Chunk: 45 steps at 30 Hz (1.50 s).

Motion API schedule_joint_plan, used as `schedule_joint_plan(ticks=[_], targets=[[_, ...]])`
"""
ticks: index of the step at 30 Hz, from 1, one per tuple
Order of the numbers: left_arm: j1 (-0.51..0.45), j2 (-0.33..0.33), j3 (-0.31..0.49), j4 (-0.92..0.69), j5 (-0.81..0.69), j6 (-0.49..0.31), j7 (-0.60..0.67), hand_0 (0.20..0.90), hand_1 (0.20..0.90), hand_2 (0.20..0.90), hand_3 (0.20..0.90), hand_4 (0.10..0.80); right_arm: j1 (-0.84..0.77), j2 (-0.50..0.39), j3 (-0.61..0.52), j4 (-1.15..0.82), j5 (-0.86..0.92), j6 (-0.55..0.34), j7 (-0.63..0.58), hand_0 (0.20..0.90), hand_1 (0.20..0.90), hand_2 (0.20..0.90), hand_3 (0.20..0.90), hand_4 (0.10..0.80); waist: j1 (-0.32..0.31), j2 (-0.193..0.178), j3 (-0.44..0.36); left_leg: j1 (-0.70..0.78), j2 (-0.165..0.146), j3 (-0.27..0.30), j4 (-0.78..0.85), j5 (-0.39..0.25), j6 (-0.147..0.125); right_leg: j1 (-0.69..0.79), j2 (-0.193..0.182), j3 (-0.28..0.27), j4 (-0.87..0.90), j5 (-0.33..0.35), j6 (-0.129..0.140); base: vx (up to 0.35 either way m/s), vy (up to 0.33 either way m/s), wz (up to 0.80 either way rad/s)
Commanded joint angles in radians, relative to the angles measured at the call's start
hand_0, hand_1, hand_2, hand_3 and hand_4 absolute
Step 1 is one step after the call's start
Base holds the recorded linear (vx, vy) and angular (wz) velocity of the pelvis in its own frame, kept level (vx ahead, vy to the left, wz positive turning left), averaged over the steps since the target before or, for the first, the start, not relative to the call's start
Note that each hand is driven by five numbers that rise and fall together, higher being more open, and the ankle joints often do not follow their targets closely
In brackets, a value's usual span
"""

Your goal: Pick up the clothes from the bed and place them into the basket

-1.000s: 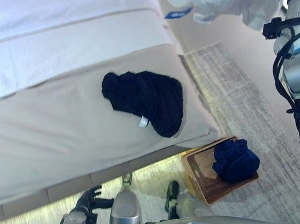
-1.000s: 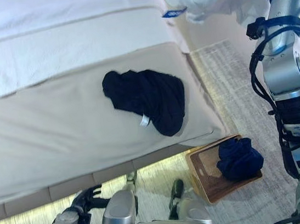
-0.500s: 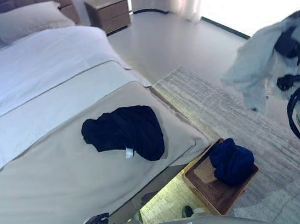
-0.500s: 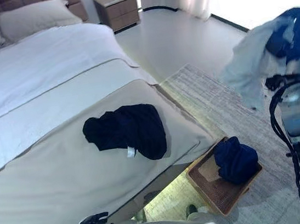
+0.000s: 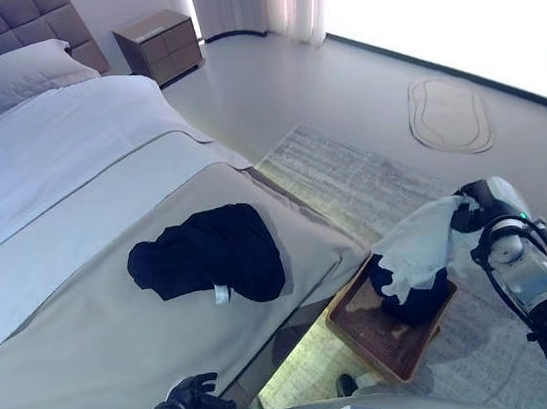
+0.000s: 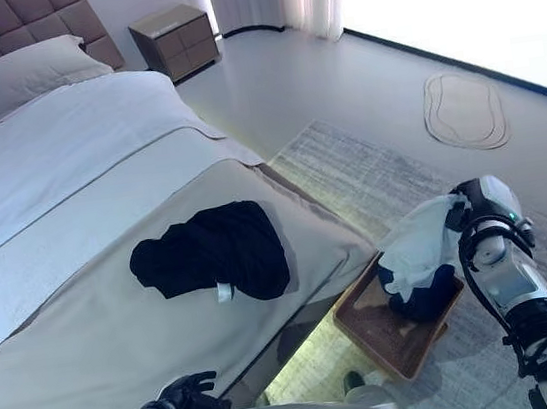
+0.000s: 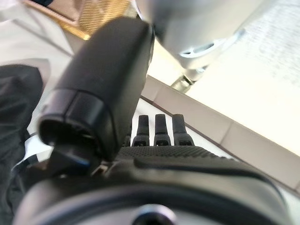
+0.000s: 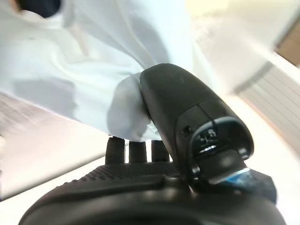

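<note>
A black garment lies crumpled on the beige cover at the foot of the bed. A wooden basket stands on the floor by the bed's corner with a dark blue garment in it. My right hand is shut on a white garment that hangs over the basket; in the right wrist view the white garment is pinched between thumb and fingers. My left hand hangs low by the bed's edge, fingers relaxed, empty.
A grey rug lies under the basket beside the bed. A wooden nightstand stands at the far wall, pillows at the bed's head. A small oval mat lies on the floor to the right.
The camera has shifted to show more of the room. My right hand has come down from high at the right with the white garment, to just above the basket.
</note>
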State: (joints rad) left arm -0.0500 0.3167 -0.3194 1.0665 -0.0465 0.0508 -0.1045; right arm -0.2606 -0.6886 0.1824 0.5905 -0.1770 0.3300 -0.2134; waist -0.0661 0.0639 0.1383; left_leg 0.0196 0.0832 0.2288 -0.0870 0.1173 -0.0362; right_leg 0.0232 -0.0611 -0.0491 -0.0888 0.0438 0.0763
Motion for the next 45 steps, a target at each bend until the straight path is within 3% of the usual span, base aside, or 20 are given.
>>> schedule_joint_plan(ticks=[1, 7, 8, 9, 14, 20, 26, 32, 39, 45], targets=[[-0.148, 0.029, -0.034, -0.011, -0.082, -0.016, 0.031, 0.9, 0.9, 0.9, 0.9, 0.8, -0.297, -0.049, 0.033, 0.084, 0.01, -0.044, -0.118, 0.3, 0.3, 0.3, 0.2, 0.1, 0.031, -0.007, 0.121, -0.053, -0.059, -0.112, 0.096, -0.138, 0.018, -0.091, 0.002, -0.074, 0.136, -0.061, -0.047, -0.435, -0.131, 0.01], [-0.26, 0.044, -0.052, -0.044, -0.173, -0.029, 0.062, 0.9, 0.9, 0.9, 0.9, 0.8, -0.481, -0.04, 0.162, 0.354, 0.012, 0.015, -0.095, 0.3, 0.3, 0.3, 0.2, 0.1, 0.042, 0.053, 0.246, -0.21, -0.064, -0.127, 0.193, -0.119, 0.012, -0.227, -0.007, -0.092, 0.206, -0.067, -0.068, -0.276, -0.111, 0.0], [-0.272, 0.051, -0.055, -0.055, -0.184, -0.033, 0.061, 0.9, 0.9, 0.9, 0.9, 0.8, -0.501, -0.032, 0.176, 0.398, 0.026, 0.007, -0.114, 0.846, 0.846, 0.846, 0.837, 0.737, 0.044, 0.063, 0.26, -0.228, -0.064, -0.128, 0.201, -0.115, 0.013, -0.245, -0.008, -0.096, 0.215, -0.068, -0.072, -0.164, -0.118, -0.14], [-0.283, 0.055, -0.055, -0.068, -0.189, -0.04, 0.056, 0.9, 0.9, 0.9, 0.9, 0.8, -0.528, -0.025, 0.188, 0.44, 0.036, 0.001, -0.126, 0.9, 0.9, 0.9, 0.9, 0.8, 0.048, 0.075, 0.275, -0.249, -0.067, -0.133, 0.209, -0.111, 0.013, -0.266, -0.007, -0.097, 0.225, -0.07, -0.077, -0.162, -0.113, -0.09], [-0.29, 0.067, -0.06, -0.122, -0.233, -0.05, 0.042, 0.9, 0.9, 0.9, 0.9, 0.8, -0.608, -0.033, 0.2, 0.493, 0.06, -0.004, -0.158, 0.9, 0.9, 0.9, 0.9, 0.8, 0.05, 0.126, 0.303, -0.274, -0.076, -0.14, 0.177, -0.08, 0.005, -0.308, -0.001, -0.094, 0.226, -0.068, -0.082, -0.093, 0.006, 0.01], [-0.264, 0.074, -0.037, -0.152, -0.259, -0.032, 0.045, 0.9, 0.9, 0.9, 0.9, 0.8, -0.571, -0.056, 0.182, 0.471, 0.043, -0.001, -0.132, 0.9, 0.9, 0.9, 0.9, 0.8, 0.044, 0.125, 0.304, -0.252, -0.066, -0.115, 0.143, -0.069, -0.009, -0.302, -0.002, -0.107, 0.21, -0.065, -0.078, -0.004, 0.022, 0.0], [-0.213, 0.082, 0.0, -0.147, -0.268, -0.033, 0.049, 0.9, 0.9, 0.9, 0.9, 0.8, -0.495, -0.087, 0.126, 0.37, 0.046, -0.021, -0.163, 0.9, 0.9, 0.9, 0.9, 0.8, 0.044, 0.089, 0.292, -0.222, -0.046, -0.084, 0.146, -0.079, -0.021, -0.267, -0.005, -0.142, 0.195, -0.065, -0.077, 0.047, 0.015, -0.02], [-0.144, 0.065, 0.061, -0.14, -0.274, -0.023, 0.069, 0.9, 0.9, 0.9, 0.9, 0.8, -0.41, -0.096, 0.071, 0.042, -0.027, -0.004, -0.144, 0.9, 0.9, 0.9, 0.9, 0.8, 0.056, 0.022, 0.254, -0.168, -0.042, -0.079, 0.131, -0.097, -0.023, -0.197, -0.002, -0.163, 0.146, -0.054, -0.065, 0.114, 0.061, -0.01], [-0.072, 0.028, 0.12, -0.104, -0.262, -0.043, 0.072, 0.9, 0.9, 0.9, 0.9, 0.8, -0.377, -0.046, 0.082, -0.23, -0.128, -0.086, -0.005, 0.9, 0.9, 0.9, 0.9, 0.8, 0.104, -0.043, 0.201, -0.134, -0.068, -0.123, 0.13, -0.117, -0.013, -0.13, -0.01, -0.178, 0.084, -0.028, -0.049, 0.141, 0.129, 0.13], [-0.046, 0.008, 0.098, -0.071, -0.236, -0.056, 0.062, 0.9, 0.9, 0.9, 0.9, 0.8, -0.417, -0.007, 0.15, -0.205, -0.165, -0.111, 0.067, 0.9, 0.9, 0.9, 0.9, 0.8, 0.172, -0.057, 0.17, -0.112, -0.086, -0.181, 0.086, -0.098, 0.0, -0.086, -0.027, -0.221, 0.064, -0.019, -0.037, 0.134, 0.194, 0.38]])
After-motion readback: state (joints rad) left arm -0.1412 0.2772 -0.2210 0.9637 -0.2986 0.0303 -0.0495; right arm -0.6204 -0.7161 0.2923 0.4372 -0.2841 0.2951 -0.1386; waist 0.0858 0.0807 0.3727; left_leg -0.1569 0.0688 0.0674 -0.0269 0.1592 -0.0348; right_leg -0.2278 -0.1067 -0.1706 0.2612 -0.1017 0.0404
